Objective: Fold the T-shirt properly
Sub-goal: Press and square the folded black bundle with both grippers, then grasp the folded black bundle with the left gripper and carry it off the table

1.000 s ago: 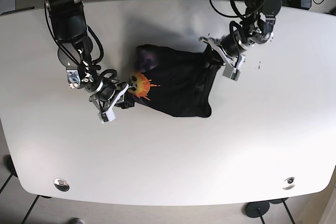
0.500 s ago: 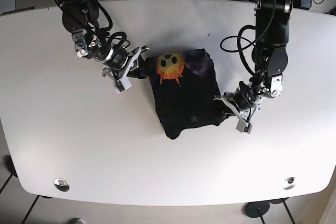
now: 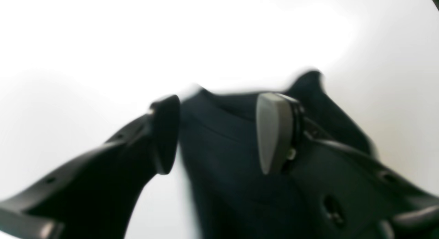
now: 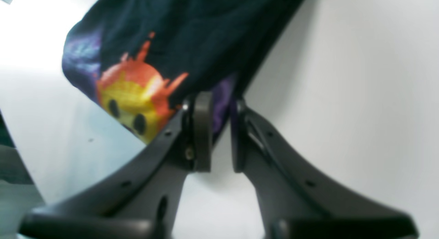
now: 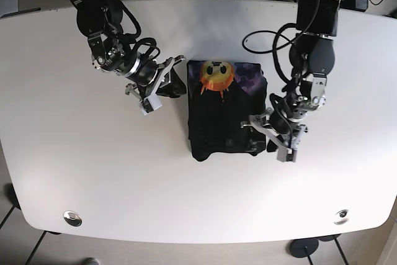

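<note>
- The T-shirt [image 5: 222, 110] is soft, matt black cloth with a printed orange-and-yellow sun face [image 5: 215, 76] and purple patches.
- The bench [image 5: 93, 172] has a smooth white top with a faint sheen, throwing back bright light in the left wrist view.
- The left gripper [image 3: 216, 132] is matt black moulded plastic; one finger pad [image 3: 271, 129] looks grey and smooth.
- The right gripper [image 4: 217, 129] shows the same dull, dark plastic, with small screw holes along its fingers.

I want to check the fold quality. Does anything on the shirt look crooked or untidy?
Mostly neat: the T-shirt lies as a rough rectangle, sun print on top. Its bottom edge bulges unevenly, with a rumpled corner by the left gripper.
</note>
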Controlling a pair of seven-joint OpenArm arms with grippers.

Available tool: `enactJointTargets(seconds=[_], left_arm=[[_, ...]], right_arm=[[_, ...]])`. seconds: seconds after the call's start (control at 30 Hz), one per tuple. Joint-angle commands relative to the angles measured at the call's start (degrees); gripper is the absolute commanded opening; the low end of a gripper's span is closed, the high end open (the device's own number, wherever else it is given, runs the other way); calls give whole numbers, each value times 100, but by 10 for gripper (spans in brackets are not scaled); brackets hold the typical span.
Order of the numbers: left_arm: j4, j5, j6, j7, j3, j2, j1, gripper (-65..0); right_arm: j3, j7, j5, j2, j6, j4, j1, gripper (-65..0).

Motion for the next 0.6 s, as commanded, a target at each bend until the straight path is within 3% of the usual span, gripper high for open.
enactJointTargets(seconds=[0.03,0.23,0.3,0.4,0.5,0.6], left_arm=[[351,-74,268,-188,290,-12,-96,-287],[70,-74,1649,-1217,2048,-48,-96,-286],[-273,93,1912,-1419,2567,-56,-113,-287],[-994,858,1921,-1832,3033,-4,-52,-289],[-1477,875,1798,-1991,2409,-109,291,-287],[-1583,884,655,-1982,1424,-549,564,-287]], right_arm=[[44,123,96,49,29,132,101,-564],[44,123,104,75,29,124,92,-564],[44,123,104,67,20,124,92,-564],[132,123,104,49,20,124,92,-564],[483,123,104,14,20,141,74,-564],[624,123,104,14,20,238,65,-564]])
